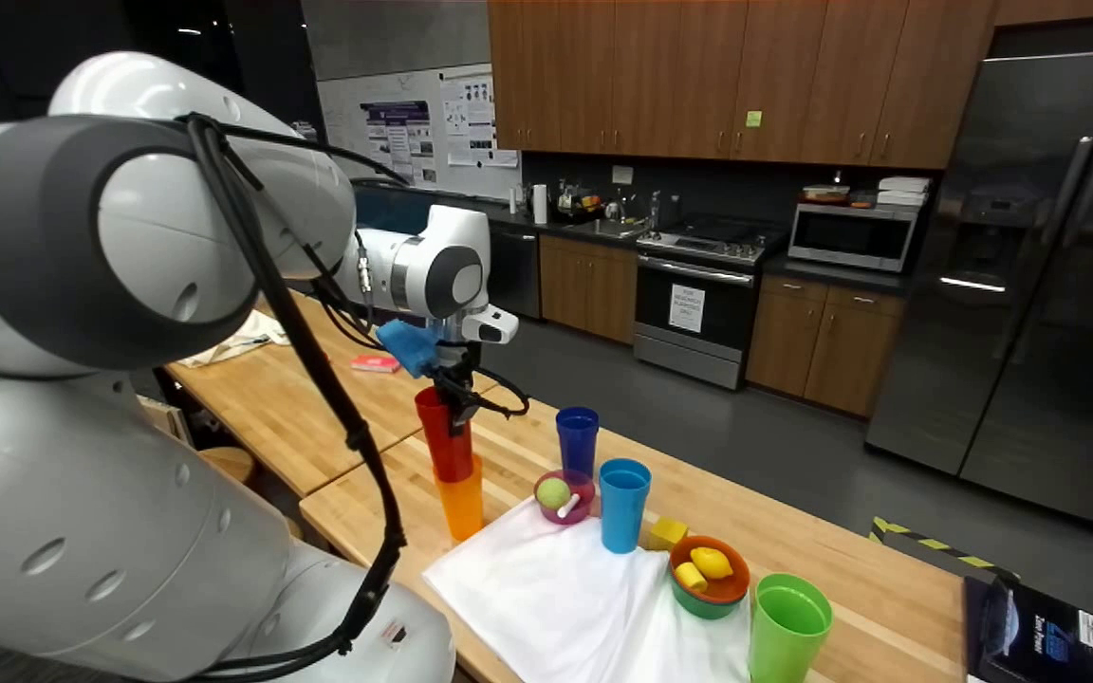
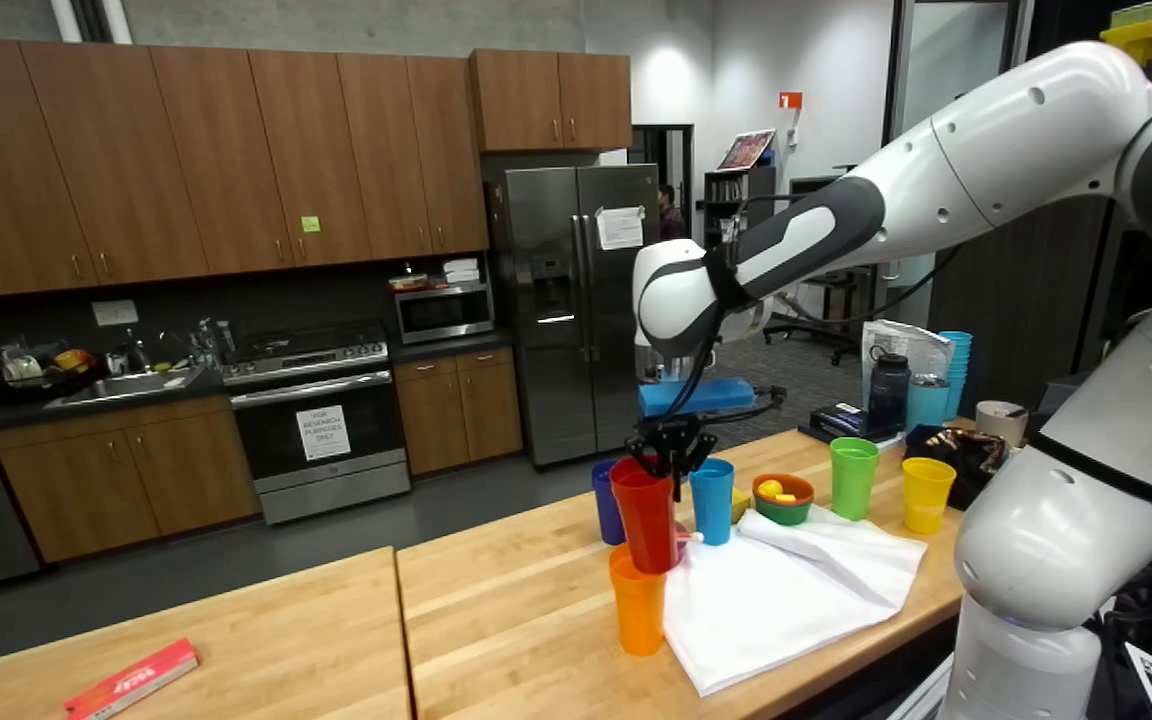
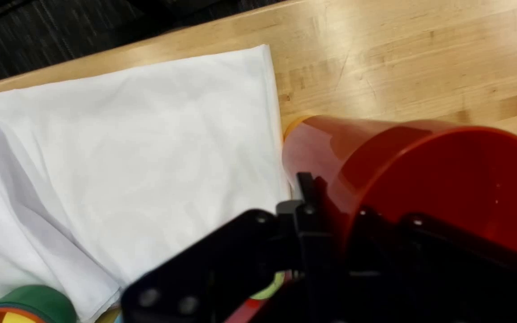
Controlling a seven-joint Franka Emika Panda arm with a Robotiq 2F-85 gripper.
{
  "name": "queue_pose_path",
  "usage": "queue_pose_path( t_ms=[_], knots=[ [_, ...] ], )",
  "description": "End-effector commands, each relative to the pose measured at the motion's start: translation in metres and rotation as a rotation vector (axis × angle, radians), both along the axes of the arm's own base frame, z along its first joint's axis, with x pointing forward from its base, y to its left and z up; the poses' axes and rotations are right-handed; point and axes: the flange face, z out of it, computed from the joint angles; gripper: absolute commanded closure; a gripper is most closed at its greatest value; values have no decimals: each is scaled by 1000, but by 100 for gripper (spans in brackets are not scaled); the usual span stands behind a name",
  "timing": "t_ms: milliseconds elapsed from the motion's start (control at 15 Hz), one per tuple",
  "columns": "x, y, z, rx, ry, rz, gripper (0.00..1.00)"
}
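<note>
My gripper is shut on the wall of a red cup, one finger outside it and the other inside the rim. In both exterior views the red cup hangs, slightly tilted, at the mouth of an orange cup that stands on the wooden table. Its lower end overlaps the orange cup's rim; I cannot tell how far inside it sits. In the wrist view the red cup covers nearly all of the orange cup.
Beside the cups lies a white cloth. Around it stand a purple bowl with a green ball, dark blue and light blue cups, a yellow block, stacked bowls, a green cup and a yellow cup.
</note>
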Motion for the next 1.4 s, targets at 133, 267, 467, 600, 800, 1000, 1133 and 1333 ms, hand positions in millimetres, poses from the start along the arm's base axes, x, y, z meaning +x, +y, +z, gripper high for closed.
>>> queue_pose_path(
  t_ms=[133,267,467,600,800,1000,1133,1333],
  knots=[
    [3,10,5,0,-14,28,98],
    [5,9,6,4,-16,31,98],
    [8,10,5,10,-20,30,98],
    [10,11,3,15,-22,30,98],
    [14,11,1,22,-26,35,98],
    [18,13,-3,27,-25,42,98],
    [21,13,-4,28,-25,49,98],
    [25,14,-5,31,-28,48,98]
  ],
)
